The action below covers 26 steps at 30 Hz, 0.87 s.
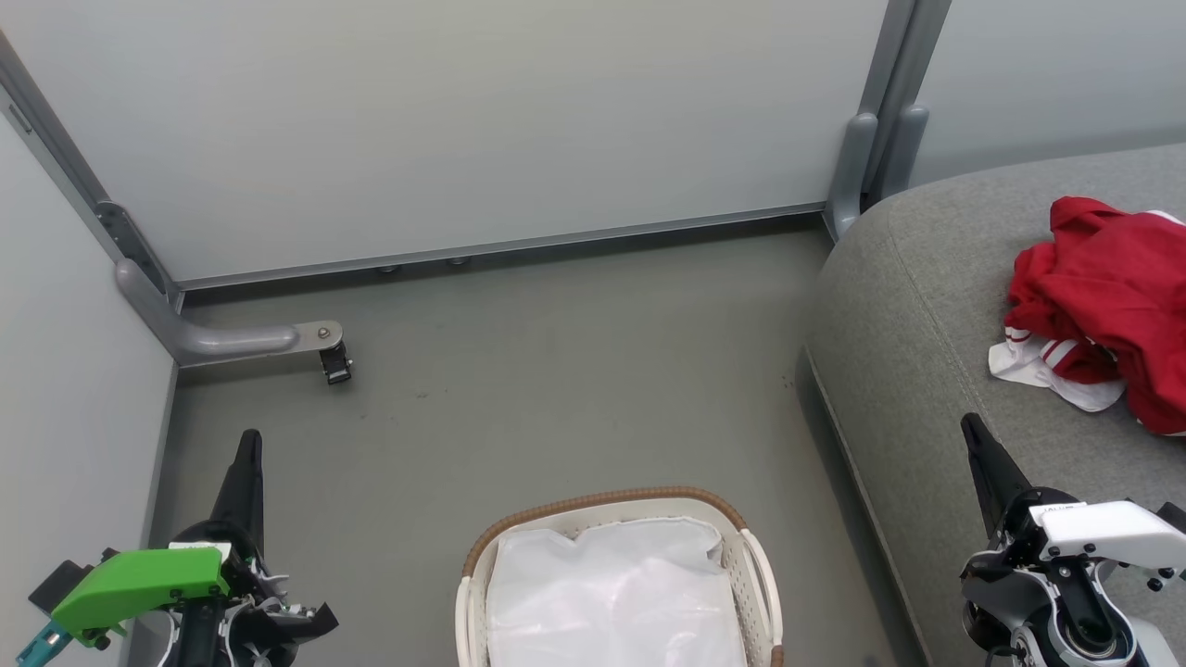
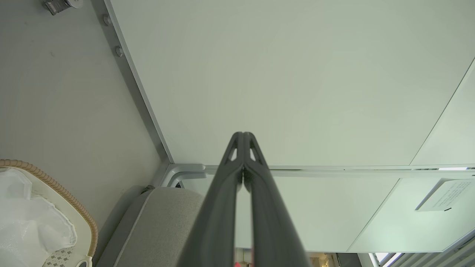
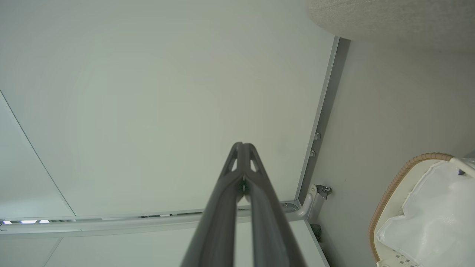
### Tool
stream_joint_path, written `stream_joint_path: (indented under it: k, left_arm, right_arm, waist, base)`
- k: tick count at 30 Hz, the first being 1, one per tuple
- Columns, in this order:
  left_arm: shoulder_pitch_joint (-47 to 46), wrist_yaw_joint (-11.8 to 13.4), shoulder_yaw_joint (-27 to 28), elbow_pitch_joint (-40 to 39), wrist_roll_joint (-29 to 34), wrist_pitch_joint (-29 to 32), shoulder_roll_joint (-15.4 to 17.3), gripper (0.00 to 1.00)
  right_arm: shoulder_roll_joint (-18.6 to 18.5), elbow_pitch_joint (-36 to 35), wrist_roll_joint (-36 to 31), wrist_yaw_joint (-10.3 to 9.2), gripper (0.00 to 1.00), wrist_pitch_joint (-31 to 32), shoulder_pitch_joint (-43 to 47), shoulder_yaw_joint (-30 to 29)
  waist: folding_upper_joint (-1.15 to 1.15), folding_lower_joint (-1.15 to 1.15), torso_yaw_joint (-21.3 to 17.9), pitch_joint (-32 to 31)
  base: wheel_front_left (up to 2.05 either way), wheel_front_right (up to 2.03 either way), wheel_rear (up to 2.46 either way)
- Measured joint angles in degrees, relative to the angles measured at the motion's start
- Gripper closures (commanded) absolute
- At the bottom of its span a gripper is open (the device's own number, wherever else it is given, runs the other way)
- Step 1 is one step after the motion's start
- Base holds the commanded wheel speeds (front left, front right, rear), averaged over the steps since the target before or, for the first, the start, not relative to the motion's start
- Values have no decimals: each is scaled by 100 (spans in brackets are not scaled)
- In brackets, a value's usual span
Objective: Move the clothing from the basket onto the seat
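The clothing (image 1: 1107,296) is lying bunched on the seat (image 1: 927,333), apart from the basket (image 1: 602,502), which is holding a white liner sheet (image 1: 611,593), while the left gripper (image 1: 248,440) and right gripper (image 1: 971,428) are hovering with fingers pressed together, pinching nothing.

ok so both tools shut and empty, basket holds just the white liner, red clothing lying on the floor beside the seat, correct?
No. The clothing lies on the seat, not the floor; the head view shows it. The rest holds: left tool and right tool are shut and empty, and the basket holds just the white liner.
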Motion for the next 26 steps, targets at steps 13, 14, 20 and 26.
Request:
stream_joint_path:
  k: [13, 14, 20, 26]
  left_arm:
    - [0, 1, 0, -1, 0, 0, 0, 100]
    - [0, 0, 0, -1, 0, 0, 0, 100]
    - [0, 0, 0, -1, 0, 0, 0, 100]
    - [0, 0, 0, -1, 0, 0, 0, 100]
  right_arm:
    - [0, 0, 0, 0, 100, 0, 0, 0]
    - [0, 0, 0, 0, 100, 0, 0, 0]
    - [0, 0, 0, 0, 100, 0, 0, 0]
    - [0, 0, 0, 0, 100, 0, 0, 0]
  waist:
    - [0, 0, 0, 0]
    - [0, 0, 0, 0]
    - [0, 0, 0, 0]
    - [0, 0, 0, 0]
  base:
    - [0, 0, 0]
    - [0, 0, 0]
    - [0, 0, 0]
    - [0, 0, 0]
